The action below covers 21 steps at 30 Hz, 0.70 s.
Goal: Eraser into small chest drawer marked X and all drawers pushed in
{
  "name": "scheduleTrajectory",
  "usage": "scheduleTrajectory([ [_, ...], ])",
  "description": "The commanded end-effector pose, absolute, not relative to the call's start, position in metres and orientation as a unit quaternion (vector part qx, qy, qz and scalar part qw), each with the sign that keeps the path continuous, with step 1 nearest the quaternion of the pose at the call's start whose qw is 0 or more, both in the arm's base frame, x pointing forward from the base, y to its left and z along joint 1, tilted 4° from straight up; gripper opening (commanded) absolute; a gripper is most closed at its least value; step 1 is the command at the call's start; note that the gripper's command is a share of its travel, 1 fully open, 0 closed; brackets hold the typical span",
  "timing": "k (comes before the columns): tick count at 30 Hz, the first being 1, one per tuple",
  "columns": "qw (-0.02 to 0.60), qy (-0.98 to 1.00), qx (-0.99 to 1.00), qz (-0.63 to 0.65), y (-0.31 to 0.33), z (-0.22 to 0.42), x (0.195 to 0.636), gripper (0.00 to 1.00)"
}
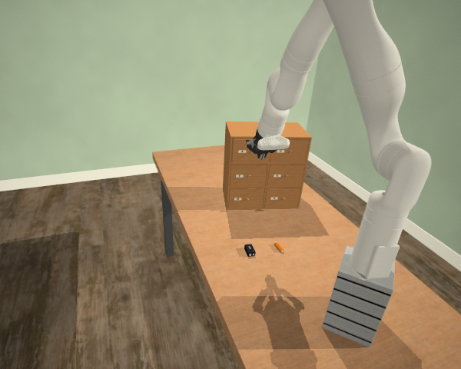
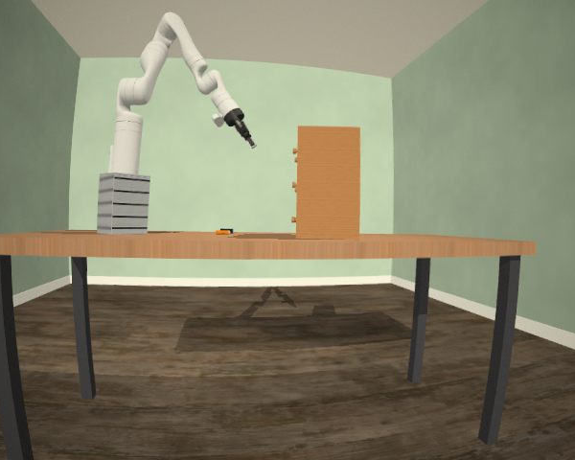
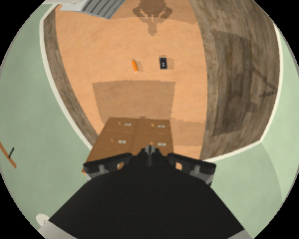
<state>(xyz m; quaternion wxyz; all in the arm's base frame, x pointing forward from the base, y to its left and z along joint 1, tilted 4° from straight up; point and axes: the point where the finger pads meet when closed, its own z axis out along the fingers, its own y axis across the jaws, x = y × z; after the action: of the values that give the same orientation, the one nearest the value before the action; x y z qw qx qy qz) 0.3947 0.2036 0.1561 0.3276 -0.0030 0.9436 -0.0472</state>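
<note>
The small brown chest (image 1: 294,128) (image 2: 327,183) (image 3: 137,130) stands upright at the table's far end, with six labelled drawers in two columns. The drawers in view look pushed in; the label letters are too small to read surely, and my gripper partly hides the top row in the top view. My gripper (image 1: 262,157) (image 2: 253,146) (image 3: 149,150) is open and empty. It hangs in the air before the chest's upper front, apart from it, tilted down towards it. A small black block with white marks (image 1: 250,250) (image 3: 162,63) lies on the table; I cannot tell whether it is the eraser.
A short orange cylinder-like thing (image 1: 279,247) (image 2: 222,232) (image 3: 135,66) lies beside the black block, between the chest and the arm's grey base (image 1: 356,304) (image 2: 129,205). Knobs stick out of the chest's front. The table (image 1: 207,226) (image 2: 258,249) has its long edge near the black block.
</note>
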Motion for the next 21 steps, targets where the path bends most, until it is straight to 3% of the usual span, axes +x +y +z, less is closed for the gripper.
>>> scheduleTrajectory([
  [1, 0.302, 0.953, 0.017, -0.026, 0.205, 0.168, 0.397, 0.0],
  [21, 0.121, 0.992, 0.022, -0.023, 0.208, 0.202, 0.367, 0.0],
])
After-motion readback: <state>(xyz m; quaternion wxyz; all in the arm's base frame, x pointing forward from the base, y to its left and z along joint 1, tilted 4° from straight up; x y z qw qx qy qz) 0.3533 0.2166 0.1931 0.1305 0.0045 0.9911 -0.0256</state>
